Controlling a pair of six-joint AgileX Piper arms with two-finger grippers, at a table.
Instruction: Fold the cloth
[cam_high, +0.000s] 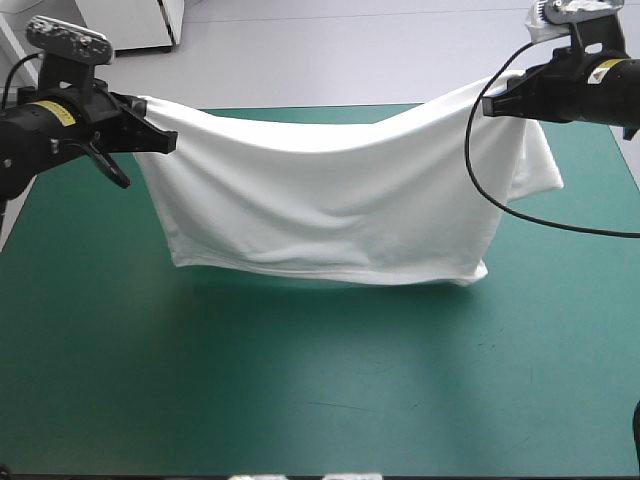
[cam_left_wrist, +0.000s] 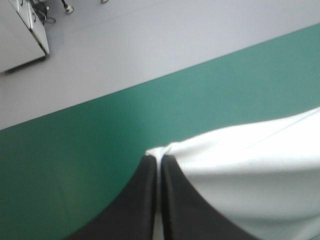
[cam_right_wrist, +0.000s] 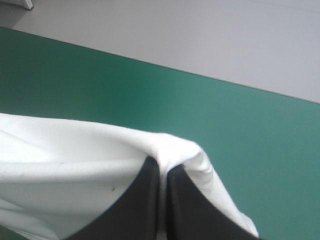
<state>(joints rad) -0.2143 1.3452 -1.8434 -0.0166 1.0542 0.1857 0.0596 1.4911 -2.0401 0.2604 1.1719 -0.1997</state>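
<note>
Hanging stretched between the two arms, the T-shirt (cam_high: 330, 210) is held up over the far half of the table, its top edge sagging in the middle and its lower hem low over the teal-green cover (cam_high: 300, 400); whether the hem touches the cover cannot be told. The left gripper (cam_high: 160, 135) pinches one upper corner, its black fingers all but together with white cloth between them, as the left wrist view shows (cam_left_wrist: 159, 165). The right gripper (cam_high: 492, 105) clamps the other upper corner the same way (cam_right_wrist: 162, 172), with a flap of cloth drooping past it toward the table's right edge. The step in hand looks like the lift-and-spread before a fold. The next move probably calls for both arms to travel together, laying the shirt flat without letting the slack middle bunch. No other object shows on the cover, so little stands in the way; the loose flap at the right could tuck under.
</note>
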